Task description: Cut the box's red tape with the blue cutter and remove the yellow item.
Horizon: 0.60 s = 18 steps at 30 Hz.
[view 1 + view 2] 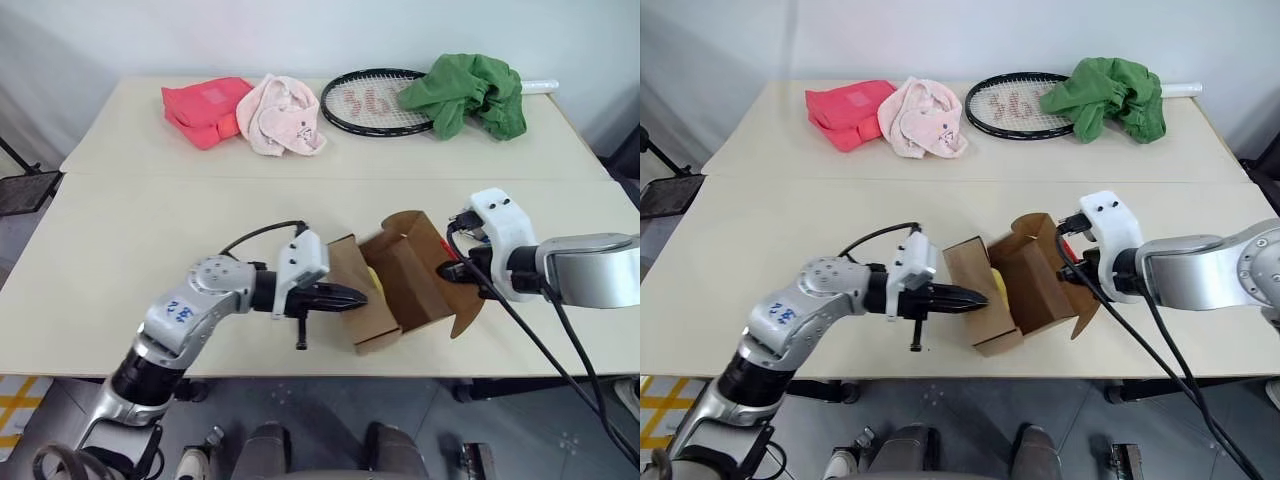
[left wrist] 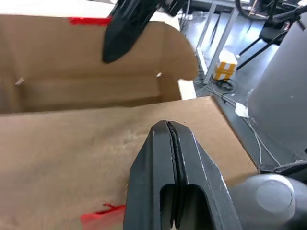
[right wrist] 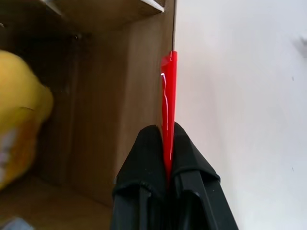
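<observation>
Box: we see the box (image 1: 395,285) at the near edge of the table (image 1: 150,230), lid swung up and open toward our right side, its long side running front to back between our two arms.
Right gripper: our right gripper (image 3: 166,139) is pinched closed on the lid's edge, right over the red tape (image 3: 168,105), and holds the lid back.
Left gripper: our left gripper (image 1: 975,297) has its fingers pressed together with nothing between them, its tips against the box's left wall, pointing rightward at the opening.
Yellow item: the yellow item (image 1: 997,285) sits inside the box, just past the left fingertips, behind the near wall.
Nearer arm: we judge the left one is nearer and free; the right is busy with the lid.
Coming move: the left fingers likely need to part and go over the wall, down into the box.
Cutter: we cannot make out the blue cutter.
</observation>
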Each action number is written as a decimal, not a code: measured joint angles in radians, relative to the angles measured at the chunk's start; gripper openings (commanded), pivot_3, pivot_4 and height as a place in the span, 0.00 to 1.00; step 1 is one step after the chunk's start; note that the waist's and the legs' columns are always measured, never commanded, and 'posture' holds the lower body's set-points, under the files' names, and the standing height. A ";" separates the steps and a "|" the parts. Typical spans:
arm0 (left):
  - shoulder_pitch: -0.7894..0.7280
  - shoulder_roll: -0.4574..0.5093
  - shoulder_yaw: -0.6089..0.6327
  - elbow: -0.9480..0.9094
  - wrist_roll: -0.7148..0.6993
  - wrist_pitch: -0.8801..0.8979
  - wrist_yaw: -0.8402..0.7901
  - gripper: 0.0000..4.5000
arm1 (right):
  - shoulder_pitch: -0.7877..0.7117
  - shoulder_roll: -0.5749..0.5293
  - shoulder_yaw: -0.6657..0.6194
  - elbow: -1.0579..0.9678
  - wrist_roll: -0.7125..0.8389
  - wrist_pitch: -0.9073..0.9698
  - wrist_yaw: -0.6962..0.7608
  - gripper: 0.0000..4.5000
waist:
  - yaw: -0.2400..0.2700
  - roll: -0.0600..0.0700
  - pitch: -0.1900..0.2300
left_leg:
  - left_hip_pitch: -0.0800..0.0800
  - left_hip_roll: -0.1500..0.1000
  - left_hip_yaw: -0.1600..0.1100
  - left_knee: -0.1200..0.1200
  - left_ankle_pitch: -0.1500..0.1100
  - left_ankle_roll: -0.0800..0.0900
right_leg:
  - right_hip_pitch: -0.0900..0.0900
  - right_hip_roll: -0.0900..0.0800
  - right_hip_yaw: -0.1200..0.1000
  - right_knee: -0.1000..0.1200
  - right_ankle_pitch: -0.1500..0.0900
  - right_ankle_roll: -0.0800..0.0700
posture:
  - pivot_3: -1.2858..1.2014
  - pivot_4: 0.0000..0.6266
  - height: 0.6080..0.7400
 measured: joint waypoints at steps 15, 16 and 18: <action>0.086 0.070 0.045 0.079 0.046 0.069 0.032 0.00 | 0.043 0.002 -0.029 -0.026 -0.025 -0.022 -0.018 0.01 | 0.000 0.000 0.000 | -0.002 0.000 0.000 -0.001 0.000 0.000 | -0.002 0.000 0.000 -0.001 0.000 0.000 | 0.52 0.24 1.00; 0.086 0.066 0.045 0.079 0.047 0.071 0.037 0.00 | 0.044 0.008 -0.028 -0.027 -0.025 -0.023 -0.028 0.01 | -0.001 0.000 0.000 | -0.002 0.000 0.000 -0.001 0.000 0.000 | -0.002 0.000 0.000 -0.001 0.000 0.000 | 0.52 0.24 1.00; 0.086 0.056 0.046 0.079 0.049 0.077 0.045 0.00 | 0.044 0.022 -0.026 -0.033 -0.025 -0.026 -0.049 0.01 | -0.002 0.000 0.000 | -0.002 0.000 0.001 -0.001 0.000 0.000 | -0.002 0.000 0.000 -0.001 0.000 0.000 | 0.52 0.24 1.00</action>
